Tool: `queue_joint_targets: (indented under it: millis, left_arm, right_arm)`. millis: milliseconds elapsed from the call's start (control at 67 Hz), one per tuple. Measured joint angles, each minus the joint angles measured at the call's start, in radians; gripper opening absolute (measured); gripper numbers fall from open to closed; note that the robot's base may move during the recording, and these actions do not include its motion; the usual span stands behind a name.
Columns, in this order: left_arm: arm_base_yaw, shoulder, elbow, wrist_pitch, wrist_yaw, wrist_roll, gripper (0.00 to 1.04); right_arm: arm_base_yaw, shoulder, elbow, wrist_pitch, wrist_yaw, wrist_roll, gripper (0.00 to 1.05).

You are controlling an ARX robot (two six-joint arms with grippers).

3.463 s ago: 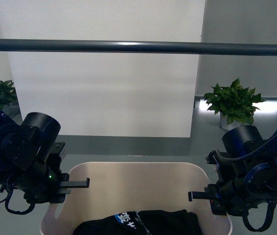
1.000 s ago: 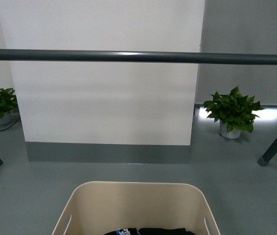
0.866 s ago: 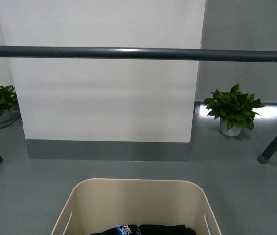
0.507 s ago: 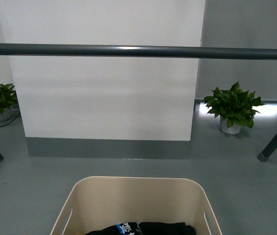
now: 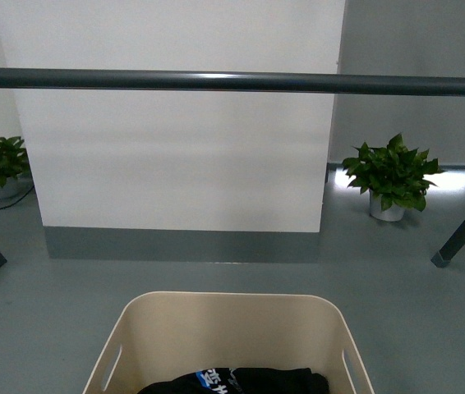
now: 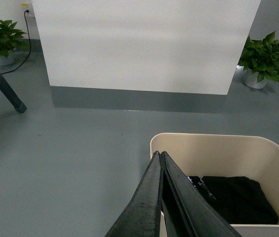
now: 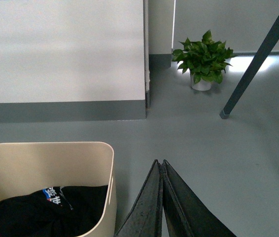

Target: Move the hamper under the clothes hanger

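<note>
1. Left pincer [image 6: 161, 157]: fingers pressed together to a closed point, holding nothing. It shows only in its own wrist view; neither arm appears in the front view.
2. Right pincer [image 7: 159, 164]: fingers likewise closed tip to tip, empty.
3. Hamper [image 5: 228, 316]: beige tub standing on the grey floor [image 5: 52, 312]. Its near corner lies just below and beside the left pincer's tip; whether they touch cannot be told. It stands just beside the right pincer, apart from it, with bare floor under that tip.
4. Contents: black garment [image 6: 235, 197] with a blue-and-white print, lying in the hamper's bottom.
5. Clothes hanger [image 5: 232, 81]: dark grey horizontal bar, well ahead of both pincers and above the hamper's far rim in the front view; one angled leg [image 7: 253, 61] stands beyond the right pincer.
6. Surroundings: white wall panel [image 5: 175, 148] and a potted plant [image 5: 390, 174] beyond the bar.
</note>
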Motion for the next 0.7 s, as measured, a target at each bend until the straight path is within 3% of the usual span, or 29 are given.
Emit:
queue_joint_targets:
  millis: [701]
  left_arm:
    - [0.0,-0.37,-0.026,-0.32,0.0,0.001,0.03]
  right_arm:
    - [0.0,-0.422,-0.008,-0.388,0.0,0.0,0.02]
